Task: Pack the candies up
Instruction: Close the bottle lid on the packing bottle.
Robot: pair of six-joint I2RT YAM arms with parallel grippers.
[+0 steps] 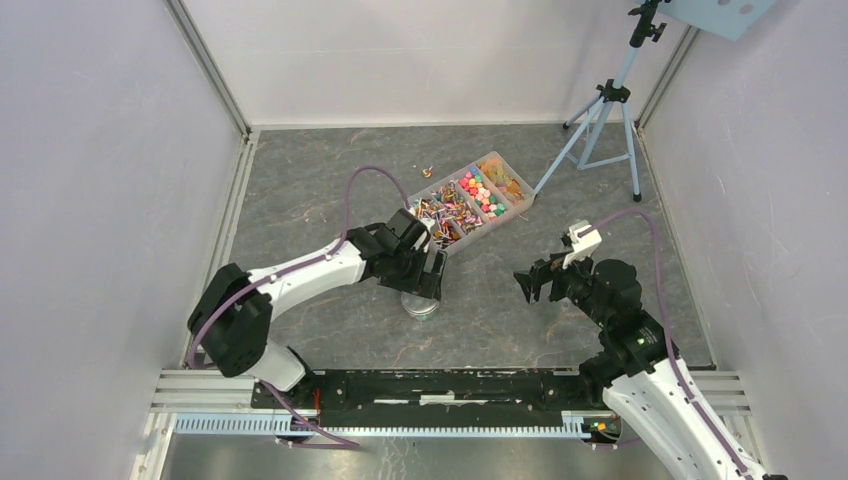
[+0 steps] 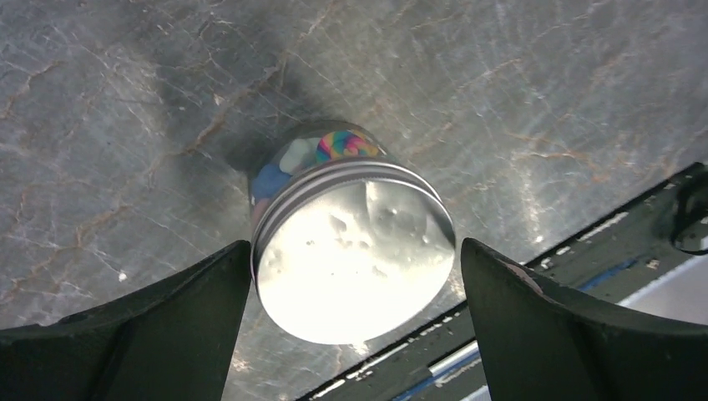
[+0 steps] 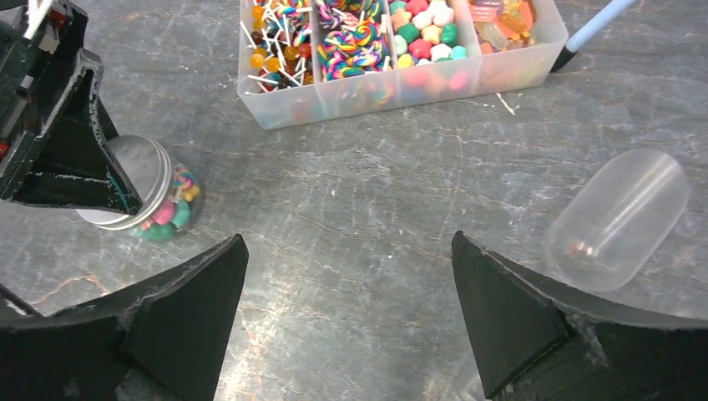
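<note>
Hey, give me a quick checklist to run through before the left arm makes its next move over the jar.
1. lid on jar: ok.
2. candies inside jar: ok.
3. left gripper open, straddling lid: ok.
4. fingers clear of lid: cannot tell on one side.
5. right gripper open, away from jar: ok.
6. No strays outside tray: not ok, a few lie beside it.

Blue tripod [image 1: 611, 95], clear capsule [image 3: 618, 219], grey marbled table [image 1: 300, 190]
</note>
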